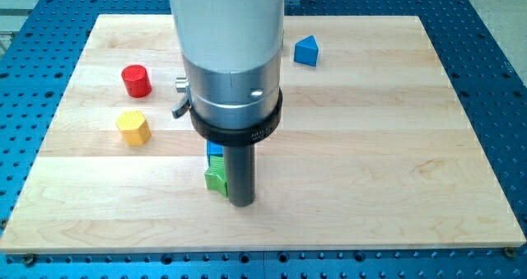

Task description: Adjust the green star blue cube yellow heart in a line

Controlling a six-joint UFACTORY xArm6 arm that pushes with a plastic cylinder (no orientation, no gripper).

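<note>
My tip (240,202) stood at lower centre of the wooden board (370,164), touching the right side of the green star (216,179); the rod bore no hand. The blue cube (213,150) sat just above the star, partly hidden. The yellow heart was not identifiable.
</note>
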